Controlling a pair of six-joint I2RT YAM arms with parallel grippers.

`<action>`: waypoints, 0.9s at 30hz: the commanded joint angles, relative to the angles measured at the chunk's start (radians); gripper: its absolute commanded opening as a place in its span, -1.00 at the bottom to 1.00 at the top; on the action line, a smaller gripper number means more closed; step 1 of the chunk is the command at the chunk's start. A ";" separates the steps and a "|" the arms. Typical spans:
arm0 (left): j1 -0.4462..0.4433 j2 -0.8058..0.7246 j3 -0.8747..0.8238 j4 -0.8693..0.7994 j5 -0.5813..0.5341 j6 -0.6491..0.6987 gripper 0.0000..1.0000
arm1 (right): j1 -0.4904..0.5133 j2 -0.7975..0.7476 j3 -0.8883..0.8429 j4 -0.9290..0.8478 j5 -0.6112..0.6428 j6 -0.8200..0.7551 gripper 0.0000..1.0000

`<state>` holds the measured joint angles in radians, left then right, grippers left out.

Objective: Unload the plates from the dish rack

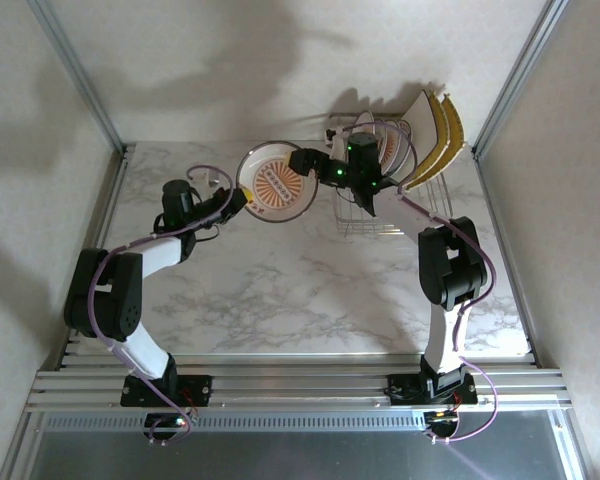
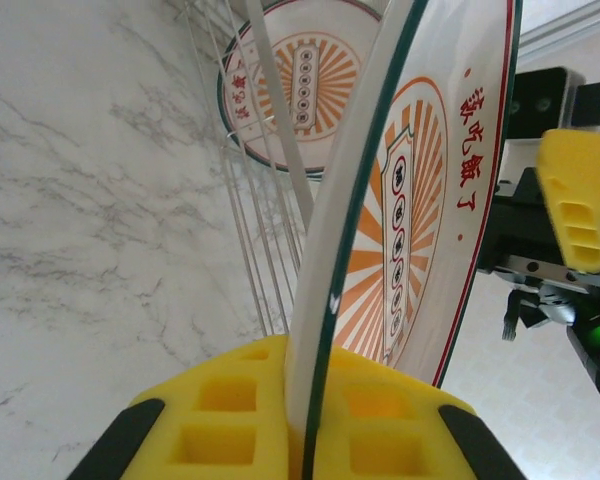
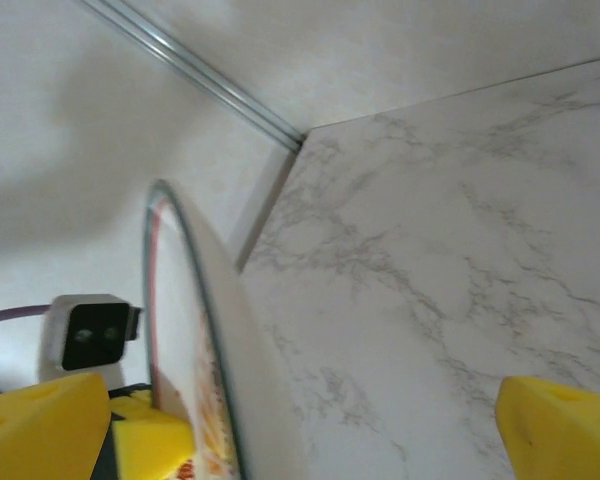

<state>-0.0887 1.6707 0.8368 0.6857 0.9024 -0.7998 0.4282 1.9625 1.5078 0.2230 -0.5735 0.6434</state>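
Left gripper [image 2: 305,400] clamped on round plate [image 2: 420,200] rim, right gripper [image 1: 308,163] spread wide alongside, dish rack [image 1: 365,218] behind

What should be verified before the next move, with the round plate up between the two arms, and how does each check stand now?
1. Left tool shut on the round plate at its rim: ok.
2. Right tool jaws apart: ok.
3. Right tool clear of the plate: not ok, the rim stands between its fingers.
4. Plate clear of the dish rack: ok, it hangs to the left of it.
5. Bare table below for setting down: ok.
6. Rack emptied: not ok, other plates stand in it.
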 commanded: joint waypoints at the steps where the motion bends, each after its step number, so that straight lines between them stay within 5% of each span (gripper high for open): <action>1: 0.027 -0.036 -0.015 0.123 -0.013 -0.047 -1.00 | -0.004 -0.029 0.076 -0.184 0.099 -0.120 0.98; 8: 0.099 -0.126 -0.080 0.021 -0.191 -0.030 -1.00 | -0.097 -0.144 0.124 -0.438 0.237 -0.278 0.98; 16: 0.221 -0.250 -0.136 -0.104 -0.529 -0.064 -1.00 | -0.118 -0.130 0.384 -1.043 0.683 -0.542 0.98; 27: 0.388 -0.038 -0.070 -0.013 -0.543 -0.188 -1.00 | -0.158 -0.247 0.262 -1.066 0.722 -0.577 0.98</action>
<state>0.2932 1.5784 0.7158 0.5980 0.3679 -0.9489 0.2760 1.7542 1.8011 -0.8093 0.1196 0.0914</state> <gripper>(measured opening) 0.072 0.990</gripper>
